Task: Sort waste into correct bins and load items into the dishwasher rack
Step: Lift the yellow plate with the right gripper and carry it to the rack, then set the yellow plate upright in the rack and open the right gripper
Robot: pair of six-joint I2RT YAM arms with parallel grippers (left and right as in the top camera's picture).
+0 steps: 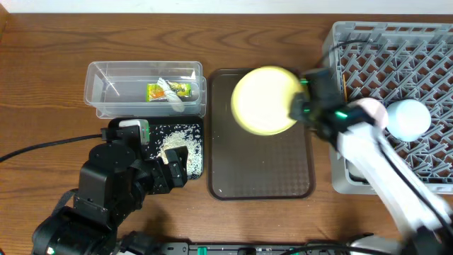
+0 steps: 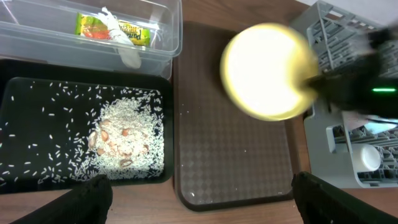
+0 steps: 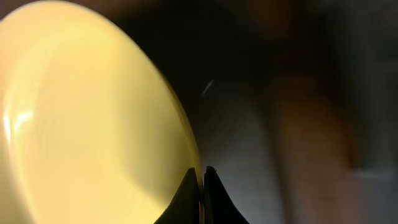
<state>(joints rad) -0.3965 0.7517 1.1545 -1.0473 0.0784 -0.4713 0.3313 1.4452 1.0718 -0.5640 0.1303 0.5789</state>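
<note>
Pale-yellow plate (image 1: 263, 100) hangs upper centre of your overhead frame, over the brown tray (image 1: 262, 170), left of the grey rack (image 1: 396, 42). You'll see the right gripper (image 3: 202, 199) pinched tight on its rim. Your left gripper (image 2: 205, 208), lower left, by the black container (image 2: 18, 143) of rice (image 2: 127, 140), has jaws spread wide, holding nothing.

left arm (image 1: 106, 188): black, black cable (image 1: 42, 147) | right arm (image 1: 382, 159): white, black fingers (image 3: 186, 194), green lights (image 1: 340, 113)

A brown tray (image 1: 262, 173) with rounded corners and a fine textured surface lies flat on the wooden worktop (image 1: 42, 85). A black cable (image 1: 42, 146) curves across the worktop's left side.
</note>
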